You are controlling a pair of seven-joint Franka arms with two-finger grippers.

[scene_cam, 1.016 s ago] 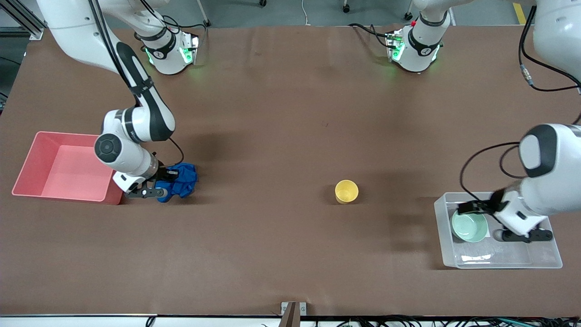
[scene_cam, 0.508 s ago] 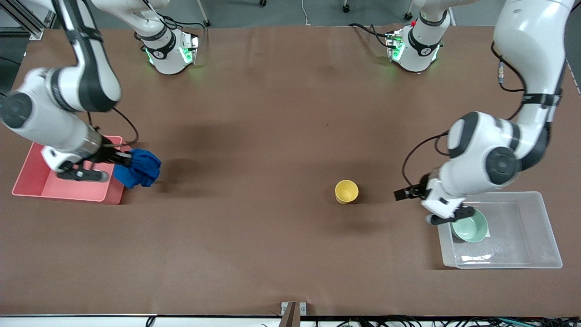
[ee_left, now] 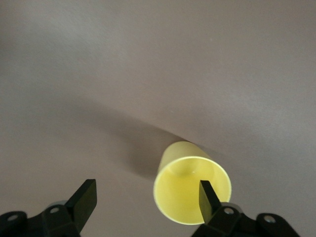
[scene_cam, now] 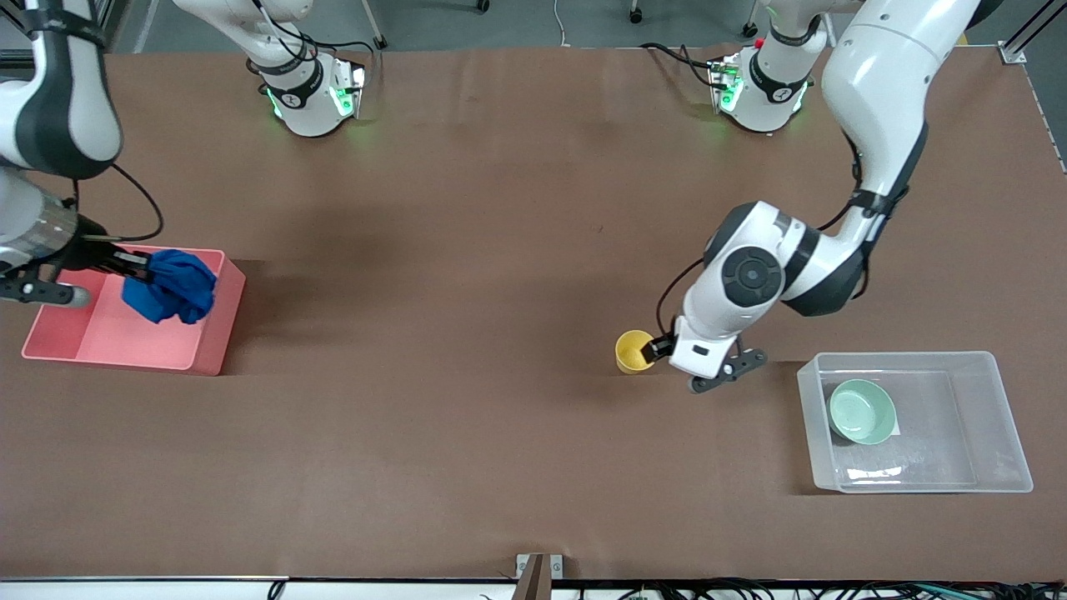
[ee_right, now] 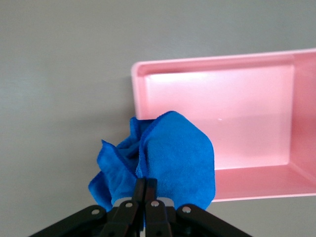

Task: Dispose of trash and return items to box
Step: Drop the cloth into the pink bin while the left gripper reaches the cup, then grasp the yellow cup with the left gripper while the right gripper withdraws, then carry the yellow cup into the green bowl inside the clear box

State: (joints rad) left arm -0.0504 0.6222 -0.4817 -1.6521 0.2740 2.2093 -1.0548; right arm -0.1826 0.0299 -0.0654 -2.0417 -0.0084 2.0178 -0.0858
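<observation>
The right gripper (scene_cam: pixel 125 268) hangs over the pink bin (scene_cam: pixel 218 329) at the right arm's end of the table, its fingers pinched tight on the blue cloth (scene_cam: pixel 171 286). In the right wrist view the two fingers meet with no gap and the cloth (ee_right: pixel 163 160) bunches out from between them in soft folds, part of it over the bin's (ee_right: pixel 256 64) open inside and part over the brown table (scene_cam: pixel 467 217) just beside the bin's wall. The cloth is held up in the air, clear of the bin's floor. The left gripper (scene_cam: pixel 658 350) is still above the yellow cup (scene_cam: pixel 631 350), which stands upright on the table, well apart from the pink bin, between it and the clear plastic tub (scene_cam: pixel 1000 417). Its jaws stand wide apart; in the left wrist view one finger (ee_left: pixel 207 197) lies over the cup's (ee_left: pixel 180 185) rim, while the other finger (ee_left: pixel 85 198) is out to the side over bare table, so the cup is not gripped. The pale green bowl (scene_cam: pixel 863 411) sits upright in the tub at the left arm's end of the table, in the part toward the cup, with a small white label (scene_cam: pixel 897 429) showing at its edge on the tub's base.
</observation>
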